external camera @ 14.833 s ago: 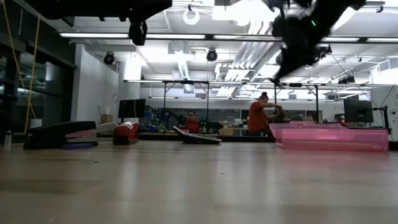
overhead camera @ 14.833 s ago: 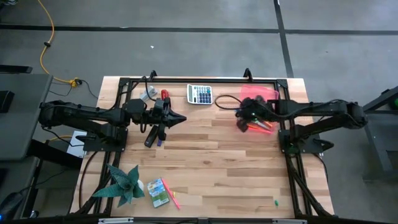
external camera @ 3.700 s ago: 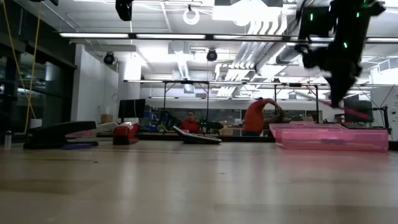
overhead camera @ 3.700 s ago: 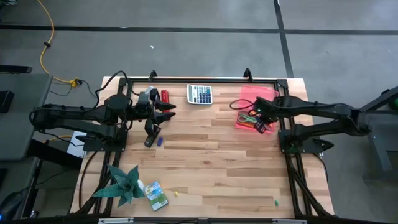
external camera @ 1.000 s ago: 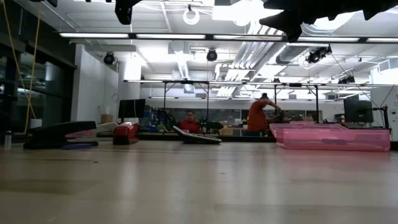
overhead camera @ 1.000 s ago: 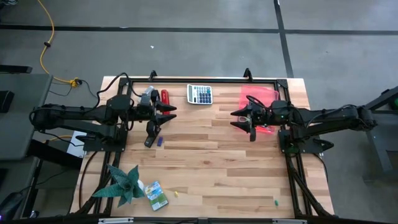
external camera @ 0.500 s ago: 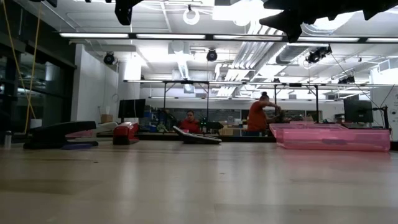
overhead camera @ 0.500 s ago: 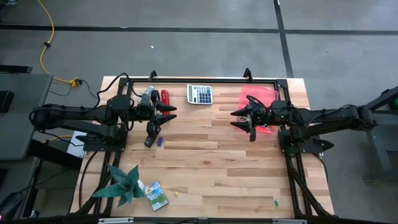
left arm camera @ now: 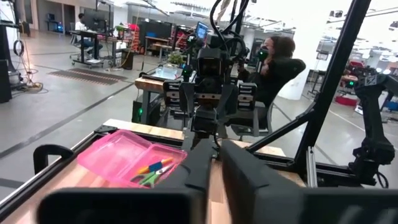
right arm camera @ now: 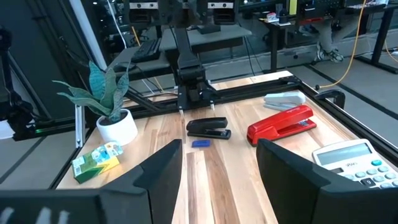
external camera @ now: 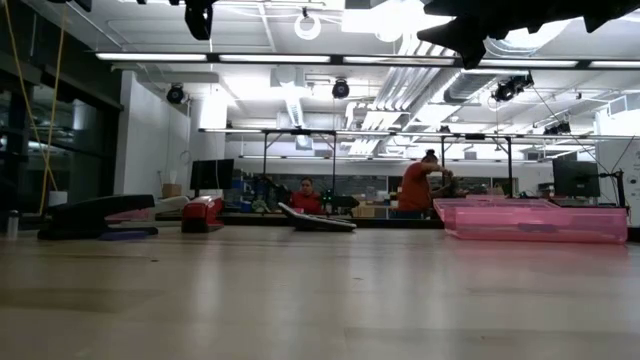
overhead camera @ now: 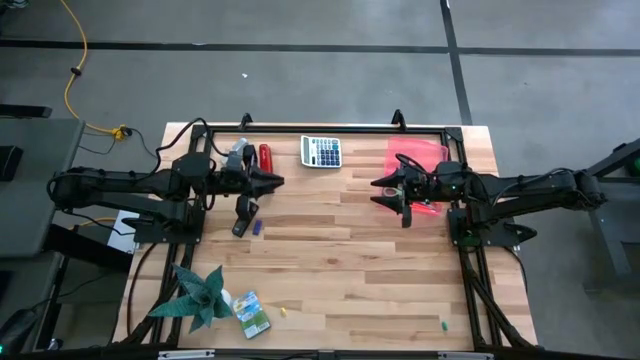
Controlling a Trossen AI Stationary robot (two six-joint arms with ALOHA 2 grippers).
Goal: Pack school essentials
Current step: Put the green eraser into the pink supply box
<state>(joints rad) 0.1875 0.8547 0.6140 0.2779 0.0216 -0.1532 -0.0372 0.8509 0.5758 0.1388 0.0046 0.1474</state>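
The pink tray (overhead camera: 432, 152) sat at the far right of the wooden table (overhead camera: 340, 270), and the left wrist view showed it held the green-handled scissors (left arm camera: 151, 178) and a few coloured sticks (left arm camera: 147, 168) lying together near one end, the rest of its floor bare. From table height the tray showed as a low translucent pink box, its contents only a darker streak behind the wall. The right gripper (overhead camera: 381, 190) hovered above the table just off the tray's inner edge, fingers spread wide with nothing between them; its own wrist camera confirmed the broad empty gap. The left gripper (overhead camera: 274, 181) hung over the far left part of the table close to the red stapler (overhead camera: 265, 157), fingers drawn nearly together, only a slim slit between them and nothing held. Below it lay a black stapler (overhead camera: 241, 216) and beside that a small blue eraser (overhead camera: 257, 228). The calculator (overhead camera: 321, 151) rested at the far edge, between the two arms. Down at the near left, the green-yellow crayon box (overhead camera: 251, 312) lay beside a potted plant (overhead camera: 200, 292), with a small yellow piece (overhead camera: 283, 311) just next to it and a tiny green piece (overhead camera: 445, 325) well apart at near right.
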